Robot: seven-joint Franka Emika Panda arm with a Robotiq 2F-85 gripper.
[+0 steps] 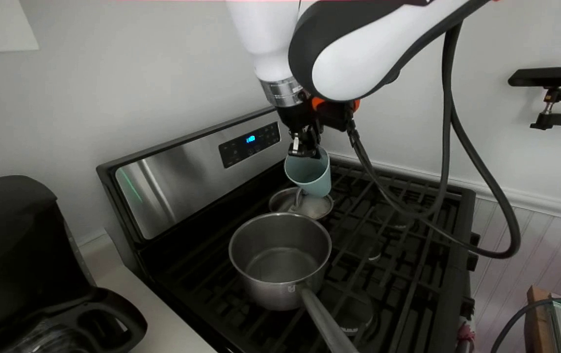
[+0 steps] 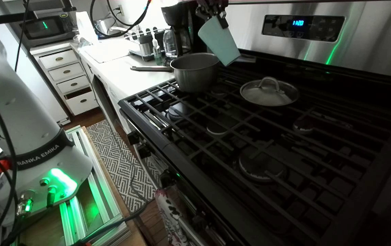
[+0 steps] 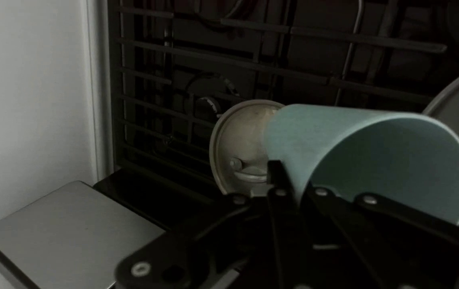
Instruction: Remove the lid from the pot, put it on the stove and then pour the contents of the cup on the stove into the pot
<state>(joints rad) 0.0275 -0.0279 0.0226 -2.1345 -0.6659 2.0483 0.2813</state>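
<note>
My gripper (image 1: 305,150) is shut on the wall of the pale blue cup (image 1: 316,182), one finger inside the rim and one outside in the wrist view (image 3: 298,192). The cup (image 2: 218,41) is held above the stove (image 1: 182,189), tilted, its mouth turned toward the pot's side. I see no contents in its visible inside. The steel pot (image 1: 280,294) stands uncovered on the grates, its handle toward the stove's front; it also shows in an exterior view (image 2: 195,78). The lid (image 2: 267,95) lies handle up on the grates beside the pot, partly hidden behind the cup in the wrist view (image 3: 239,136).
The stove's steel back panel (image 2: 369,41) rises behind the lid and pot. A black coffee maker (image 1: 15,245) stands on the counter beside the stove. The arm's cable (image 1: 498,206) loops over the grates. A wall stands at the stove's far side.
</note>
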